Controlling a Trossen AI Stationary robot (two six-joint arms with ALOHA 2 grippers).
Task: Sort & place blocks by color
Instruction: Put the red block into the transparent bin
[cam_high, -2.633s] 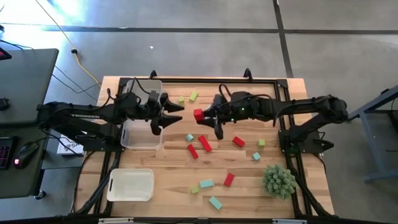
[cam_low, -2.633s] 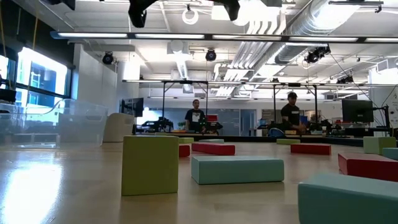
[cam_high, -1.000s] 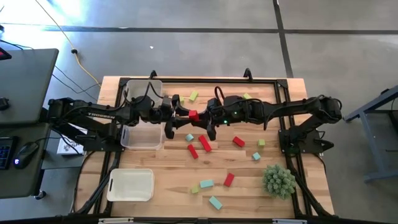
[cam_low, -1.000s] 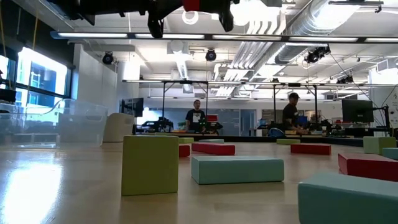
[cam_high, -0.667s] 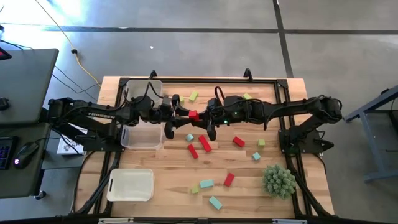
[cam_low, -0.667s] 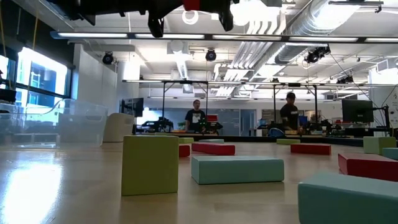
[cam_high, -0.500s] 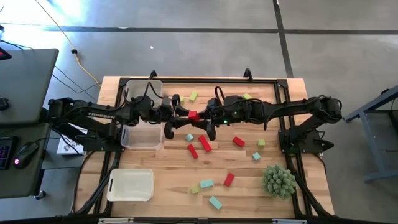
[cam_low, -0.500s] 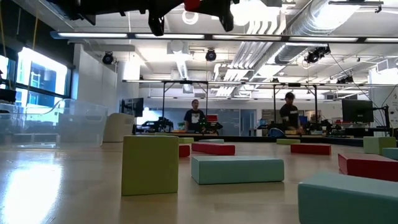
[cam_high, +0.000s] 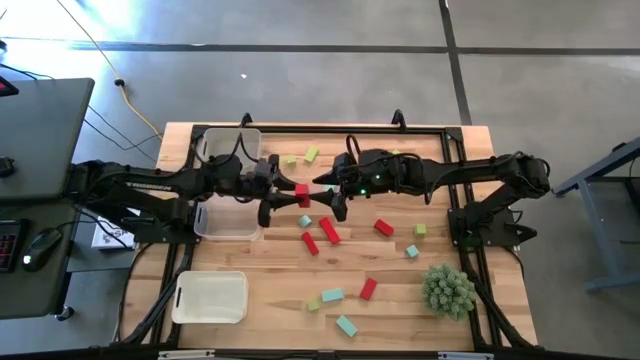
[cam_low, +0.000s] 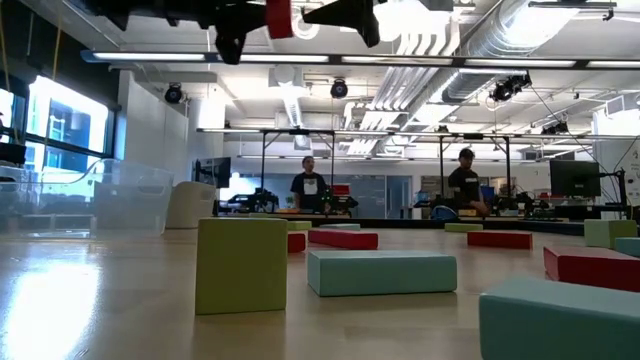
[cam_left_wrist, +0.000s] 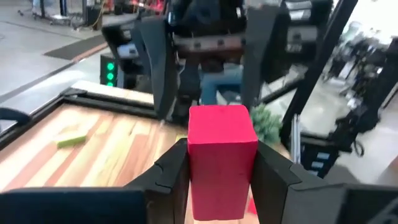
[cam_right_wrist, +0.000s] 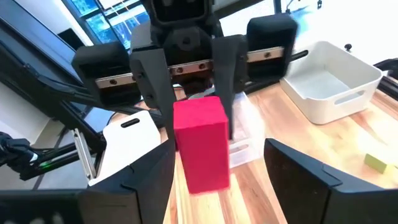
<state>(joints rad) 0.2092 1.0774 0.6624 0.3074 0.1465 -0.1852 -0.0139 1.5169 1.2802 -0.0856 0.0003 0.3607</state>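
Midair, above the table (cam_high: 270, 265), just beside the clear bin (cam_high: 226, 213): red block (cam_high: 302, 194) clamped between the fingers (cam_left_wrist: 166, 177) of the left gripper (cam_high: 297, 195). Facing it from the side away from the bin, right gripper (cam_high: 322, 193) with jaws spread wide, one on either flank of the block but not touching it. In the right wrist view, red block (cam_right_wrist: 200, 144) standing upright in the opposite gripper's grasp, clear of the near fingers (cam_right_wrist: 147, 174). Beyond the bin, across the wood: more blocks, red (cam_high: 329, 231), teal (cam_high: 332, 295) and yellow-green (cam_high: 311, 154), lying loose and well apart from the held one. White bin (cam_high: 211, 297) at the table's near corner, on the same side as the clear bin. Spiky green plant ball (cam_high: 447, 289) far across from it. In the low view, yellow-green cube (cam_low: 241, 264) and teal bar (cam_low: 381, 272) resting on the wood, two people standing far off in the room.
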